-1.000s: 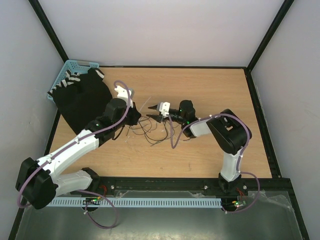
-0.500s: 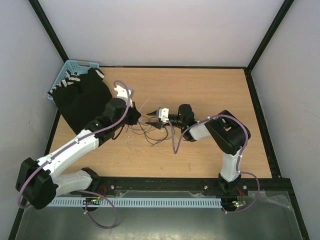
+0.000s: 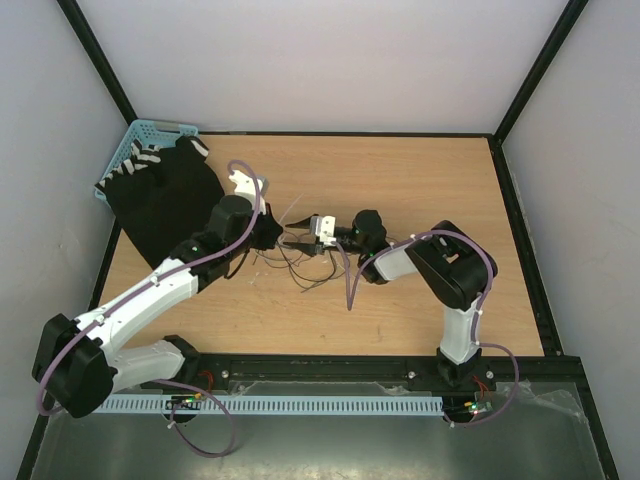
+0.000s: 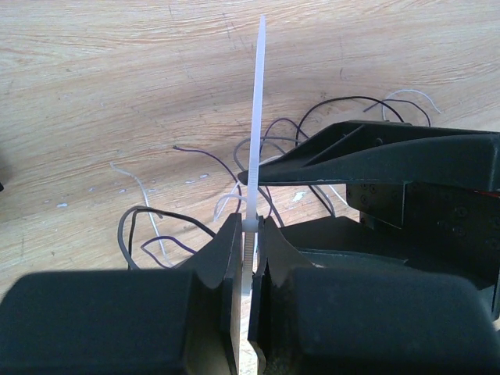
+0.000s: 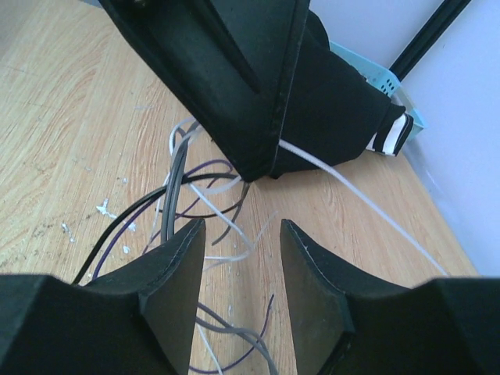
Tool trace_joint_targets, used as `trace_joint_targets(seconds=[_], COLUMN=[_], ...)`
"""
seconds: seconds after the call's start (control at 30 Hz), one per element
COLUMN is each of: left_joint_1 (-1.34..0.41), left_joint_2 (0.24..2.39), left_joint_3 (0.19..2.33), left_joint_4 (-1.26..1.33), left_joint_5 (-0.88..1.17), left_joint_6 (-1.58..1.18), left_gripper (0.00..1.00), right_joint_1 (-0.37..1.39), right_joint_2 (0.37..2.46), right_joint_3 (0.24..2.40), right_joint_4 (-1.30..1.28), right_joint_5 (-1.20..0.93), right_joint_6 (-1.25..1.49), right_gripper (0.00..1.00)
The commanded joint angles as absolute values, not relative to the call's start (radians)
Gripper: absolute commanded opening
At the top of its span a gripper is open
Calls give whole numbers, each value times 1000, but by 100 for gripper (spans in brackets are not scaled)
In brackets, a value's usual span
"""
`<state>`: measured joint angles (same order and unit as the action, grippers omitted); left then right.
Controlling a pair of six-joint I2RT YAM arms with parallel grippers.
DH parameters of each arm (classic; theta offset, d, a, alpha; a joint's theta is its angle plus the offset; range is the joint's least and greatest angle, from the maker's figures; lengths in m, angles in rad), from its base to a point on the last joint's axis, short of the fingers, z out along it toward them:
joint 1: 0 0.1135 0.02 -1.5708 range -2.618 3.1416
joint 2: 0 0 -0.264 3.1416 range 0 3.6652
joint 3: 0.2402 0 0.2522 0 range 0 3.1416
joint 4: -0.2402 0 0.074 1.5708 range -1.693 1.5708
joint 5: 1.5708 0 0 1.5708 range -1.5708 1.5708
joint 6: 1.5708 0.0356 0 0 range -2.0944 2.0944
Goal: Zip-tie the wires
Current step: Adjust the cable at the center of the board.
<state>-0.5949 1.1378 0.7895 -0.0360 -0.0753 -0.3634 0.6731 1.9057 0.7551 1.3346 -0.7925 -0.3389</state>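
Observation:
The wires [image 3: 300,268] lie in a loose tangle of thin dark, purple and grey strands on the wooden table between the two arms. My left gripper [image 3: 275,232] is shut on a white zip tie [image 4: 256,117], which stands up straight from between its fingers [image 4: 226,242]. In the left wrist view the wires [image 4: 148,223] curl just beyond the tie. My right gripper [image 3: 296,243] is open and empty, its tips right in front of the left gripper. In the right wrist view its fingers [image 5: 168,273] straddle the wires [image 5: 176,191], and the zip tie [image 5: 351,191] runs off to the right.
A black cloth [image 3: 165,200] lies at the table's left, partly over a blue basket [image 3: 150,135] in the back left corner. A purple robot cable [image 3: 350,280] hangs down by the right gripper. Black frame posts and white walls enclose the table.
My right gripper has moved left, closing up on the left gripper and the zip tie. The left arm has barely moved.

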Motion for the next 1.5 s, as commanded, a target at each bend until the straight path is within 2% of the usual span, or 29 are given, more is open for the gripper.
trace_joint_targets(seconds=[0.0, 0.13, 0.33, 0.37, 0.8, 1.47], left_joint_1=[-591, -591, -583, -578, -529, -517], left_joint_2=[1137, 1135, 1115, 1104, 1074, 1077], left_joint_3=[784, 782, 769, 763, 729, 717], left_joint_4=[5, 6, 6, 6, 6, 6], left_joint_5=[-60, -59, -74, -75, -52, -65], left_joint_6=[-365, -366, -369, -372, -383, -397], left_gripper=[0, 0, 0, 0, 0, 0], right_joint_1=[690, 700, 701, 700, 697, 693], right_joint_2=[1936, 1946, 1918, 1908, 1749, 1618], right_joint_3=[790, 803, 764, 752, 671, 601], right_joint_4=[1411, 1411, 1409, 1408, 1303, 1336], right_joint_5=[-806, -810, -795, -790, -625, -606], right_joint_6=[-304, -301, -307, -309, -288, -193], right_gripper=[52, 43, 4, 0, 0, 0])
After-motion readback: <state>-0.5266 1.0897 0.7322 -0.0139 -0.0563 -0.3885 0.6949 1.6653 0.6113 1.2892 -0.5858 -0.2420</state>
